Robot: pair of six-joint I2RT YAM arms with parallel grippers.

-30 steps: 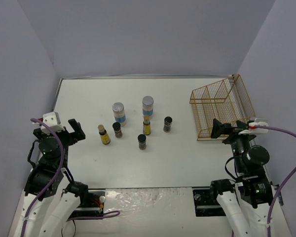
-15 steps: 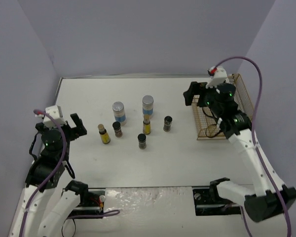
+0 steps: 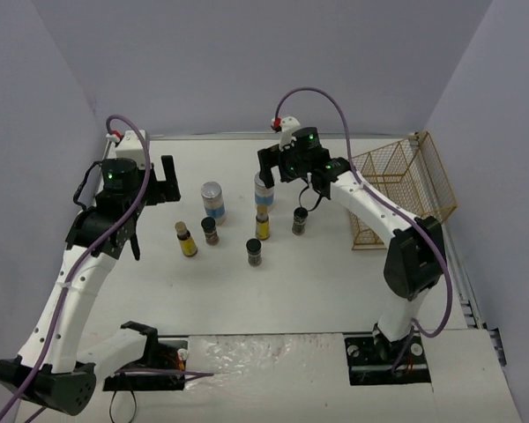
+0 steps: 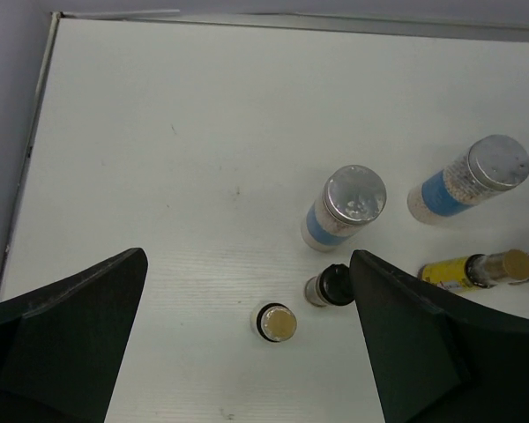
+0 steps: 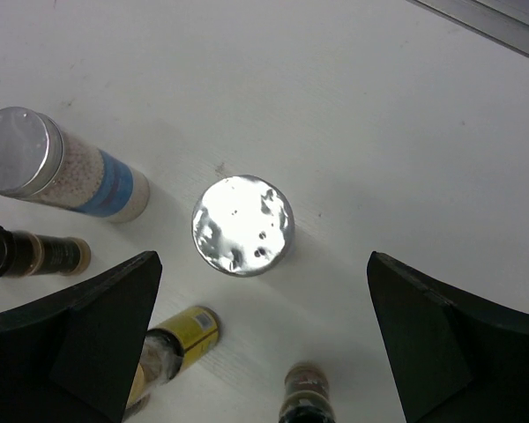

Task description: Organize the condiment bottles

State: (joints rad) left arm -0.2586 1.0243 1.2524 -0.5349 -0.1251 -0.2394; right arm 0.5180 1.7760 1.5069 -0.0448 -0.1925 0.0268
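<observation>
Right end effector [image 5: 263,264], fingers spread wide, hangs directly over a silver-lid jar [image 5: 242,225]. Left end effector [image 4: 245,264] is also spread, holding nothing, w/ a yellow-cap jar [image 4: 274,322] beneath it. All 7 condiment bottles [image 3: 254,253] stand on the worktop [image 3: 317,282], none in the wire basket [image 3: 397,189]. Sorting prob. not begun.

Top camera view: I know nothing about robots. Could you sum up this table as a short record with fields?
Wide jars: left clear silver-lidded jar with blue label; right clear silver-lidded jar with blue label
Slim jars: left yellow-labelled jar; right yellow-labelled jar
Short jars: three dark black-capped jars
Container: gold wire basket, at the right, apart from the jars
Left gripper: open, holding nothing
Right gripper: open, over the right silver-lidded jar
</observation>
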